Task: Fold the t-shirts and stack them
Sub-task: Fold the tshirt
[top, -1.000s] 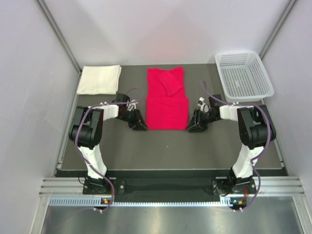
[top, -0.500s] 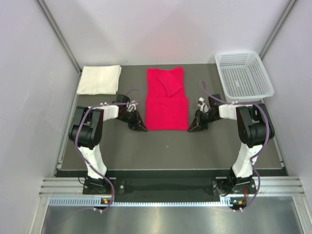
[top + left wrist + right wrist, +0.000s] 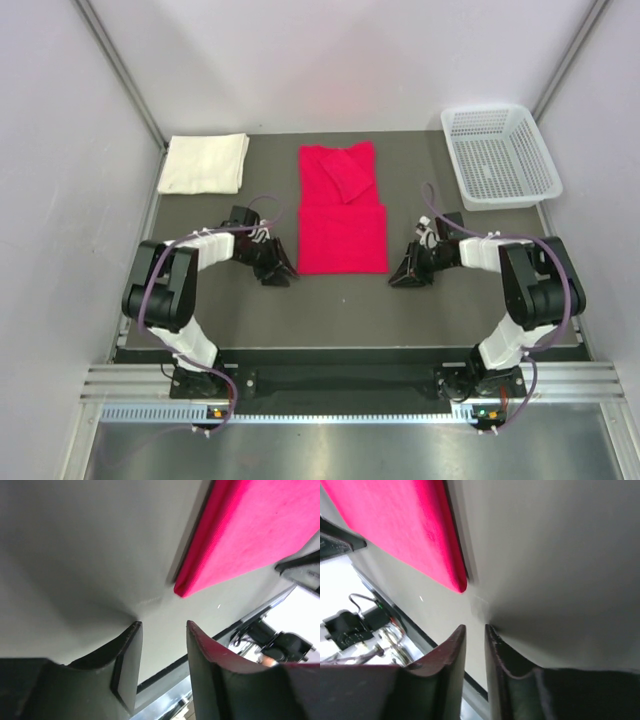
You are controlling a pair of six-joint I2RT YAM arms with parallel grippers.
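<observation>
Left fingers (image 3: 125, 660) stand apart with bare counter (image 3: 340, 310) showing in the gap, and we see them low beside the near left corner of the red t-shirt (image 3: 342, 215), not touching it. The right fingers (image 3: 447, 652) are parted by only a narrow slit, nothing between them, just off the shirt's near right corner. Both pairs are dark, smooth, curved plastic. We find the counter matte and dark grey-brown, closed in by plain pale walls, with a ribbed metal rail (image 3: 340, 378) along its near edge where the arm bases sit. The red t-shirt lies folded into a long rectangle in the middle of the counter, reaching toward the far edge, a smaller flap folded on top at its far end. Up close its knit is fine and its folded edge rounded and thick. The cream-white t-shirt (image 3: 204, 163) sits folded flat in the far left corner, and a white plastic mesh basket (image 3: 498, 160) in the far right corner.
</observation>
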